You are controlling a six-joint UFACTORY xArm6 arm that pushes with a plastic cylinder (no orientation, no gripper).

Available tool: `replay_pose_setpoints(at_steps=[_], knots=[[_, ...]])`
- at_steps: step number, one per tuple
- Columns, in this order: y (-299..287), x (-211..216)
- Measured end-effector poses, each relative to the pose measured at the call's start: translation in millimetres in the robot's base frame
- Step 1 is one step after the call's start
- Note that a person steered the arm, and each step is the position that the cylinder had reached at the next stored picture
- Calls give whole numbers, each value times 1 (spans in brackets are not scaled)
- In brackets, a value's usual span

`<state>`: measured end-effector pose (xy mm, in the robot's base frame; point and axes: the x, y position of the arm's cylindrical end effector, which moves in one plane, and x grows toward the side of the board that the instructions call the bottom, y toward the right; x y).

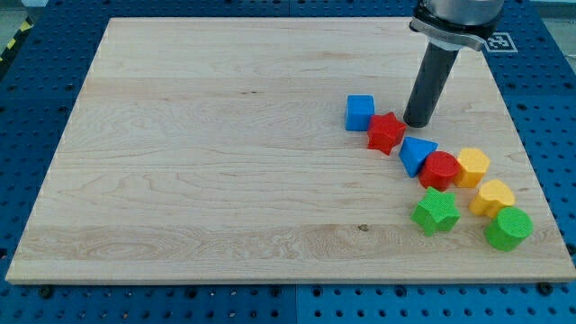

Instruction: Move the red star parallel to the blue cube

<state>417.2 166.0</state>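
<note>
The red star (385,132) lies on the wooden board (225,153), touching the lower right corner of the blue cube (360,112). My tip (418,122) rests on the board just to the right of the red star and a little above it, close to its edge. The rod rises from there to the view's top right. The blue cube is to the left of my tip, with the star between them.
Below and right of the star lie a blue triangle (416,154), a red cylinder (440,170), a yellow hexagon (472,166), a yellow heart (494,197), a green star (436,212) and a green cylinder (508,228). The board's right edge is near.
</note>
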Motion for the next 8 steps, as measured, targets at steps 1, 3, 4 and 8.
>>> replay_pose_setpoints(at_steps=[1,3,4,8], knots=[[-9,0],[-5,5],[-22,33],[-81,40]])
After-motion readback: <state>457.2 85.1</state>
